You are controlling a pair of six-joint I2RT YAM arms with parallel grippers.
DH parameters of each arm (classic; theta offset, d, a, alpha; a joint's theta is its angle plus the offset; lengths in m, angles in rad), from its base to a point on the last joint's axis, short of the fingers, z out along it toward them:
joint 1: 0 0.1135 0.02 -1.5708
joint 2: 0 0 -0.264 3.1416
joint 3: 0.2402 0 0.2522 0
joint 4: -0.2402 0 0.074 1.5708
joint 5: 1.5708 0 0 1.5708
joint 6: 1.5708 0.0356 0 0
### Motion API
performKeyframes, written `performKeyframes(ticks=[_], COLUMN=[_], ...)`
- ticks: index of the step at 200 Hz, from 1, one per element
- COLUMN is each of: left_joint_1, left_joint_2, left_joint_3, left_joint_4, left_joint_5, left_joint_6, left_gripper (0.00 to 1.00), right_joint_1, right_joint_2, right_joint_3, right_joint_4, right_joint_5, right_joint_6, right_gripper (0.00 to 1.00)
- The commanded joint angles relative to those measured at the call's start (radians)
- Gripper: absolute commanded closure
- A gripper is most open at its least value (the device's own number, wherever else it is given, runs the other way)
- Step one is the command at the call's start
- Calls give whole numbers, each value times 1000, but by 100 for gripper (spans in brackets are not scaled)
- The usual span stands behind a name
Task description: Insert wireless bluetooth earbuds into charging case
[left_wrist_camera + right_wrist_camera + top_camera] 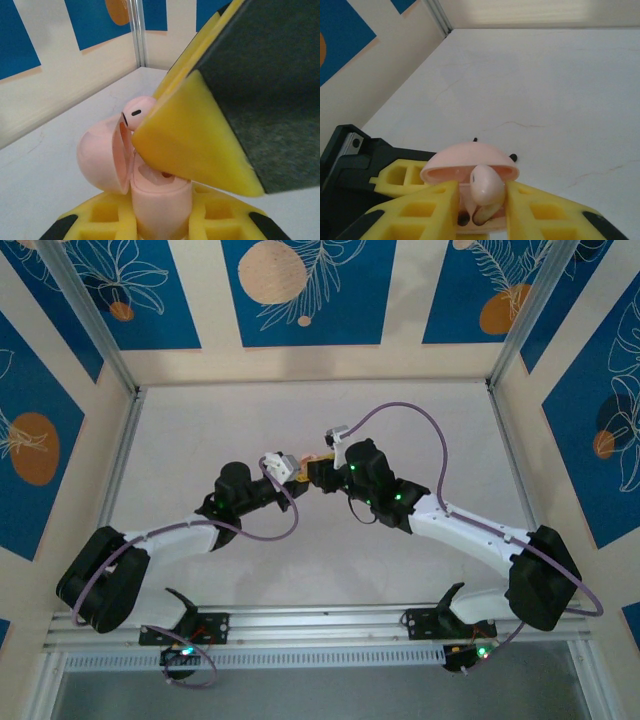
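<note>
Two yellow, lattice-moulded plastic grippers meet at one glossy pink clamshell charging case (159,197).

The left gripper (160,222) is clamped tight on the case's rounded base, lid flipped open. A smooth pink earbud (485,186) sits stem-down right over the case's well, between the narrow jaws of the right gripper (481,200). Can't tell if they pinch it. Under the case is a matte white tabletop (545,75) with faint hairline marks. Behind the case are cream walls with blue panels (300,280).

L hand (160,214) shut; R hand (482,200) — ajar

Two grippers are present, the left gripper (160,212) and the right gripper (482,200), with one pink charging case (100,155) and one pink earbud (485,185).
</note>
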Motion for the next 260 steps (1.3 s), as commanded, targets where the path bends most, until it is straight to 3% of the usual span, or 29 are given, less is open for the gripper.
performKeyframes(ticks=[1,72,132,194,260], left_joint_1=[-13,-13,-13,-12,-12], left_joint_2=[-13,-30,-35,-33,-31], left_joint_3=[38,36,35,33,32], left_joint_4=[43,26,22,18,21], left_joint_5=[-9,-6,-1,15,49], left_joint_6=[10,25,30,39,53], left_gripper=[82,82,82,82,82], right_joint_1=[-16,-72,-111,-179,-290], right_joint_2=[-26,-34,-66,-99,-77], right_joint_3=[-10,33,44,46,107], right_joint_4=[-3,-29,-26,-3,-97], right_joint_5=[-68,-202,-275,-422,-643], right_joint_6=[13,69,102,155,165], right_gripper=[65,42,34,34,51])
